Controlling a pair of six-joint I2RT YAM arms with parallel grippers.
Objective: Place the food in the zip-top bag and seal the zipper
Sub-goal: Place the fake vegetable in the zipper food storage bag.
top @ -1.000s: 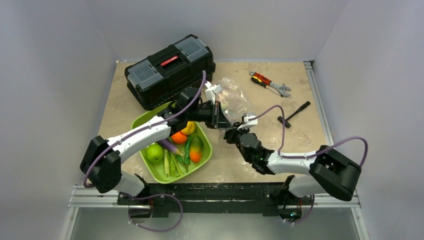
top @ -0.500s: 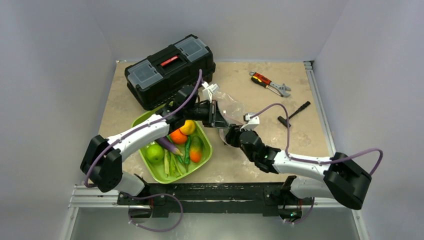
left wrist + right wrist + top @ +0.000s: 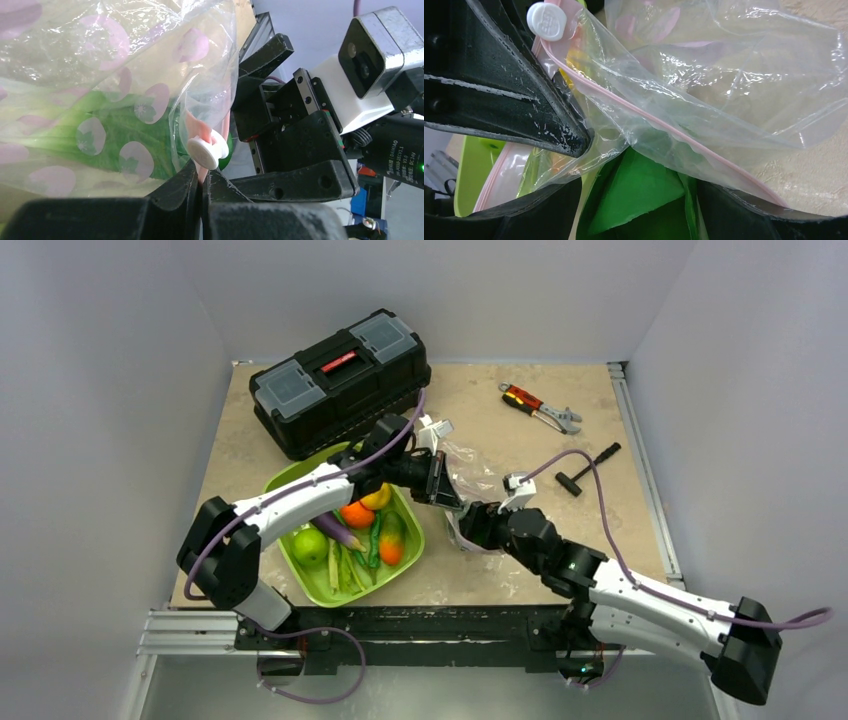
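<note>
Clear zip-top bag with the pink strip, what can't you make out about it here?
Top view: the clear zip-top bag's mouth, hidden under the left gripper.
Left wrist: food besides the green leafy piece, blurred by spotted plastic.
Right wrist: whether the right gripper grips; its fingers are cut off below.

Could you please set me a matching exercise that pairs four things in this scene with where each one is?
Things:
1. black toolbox
2. lime-green tray
3. zip-top bag
4. red-handled wrench

Places:
A. far right of the table
B. pinched by the left tool
C. far left, behind the tray
D. near left, holding the food

Pairs: 1-C, 2-D, 3-B, 4-A
</note>
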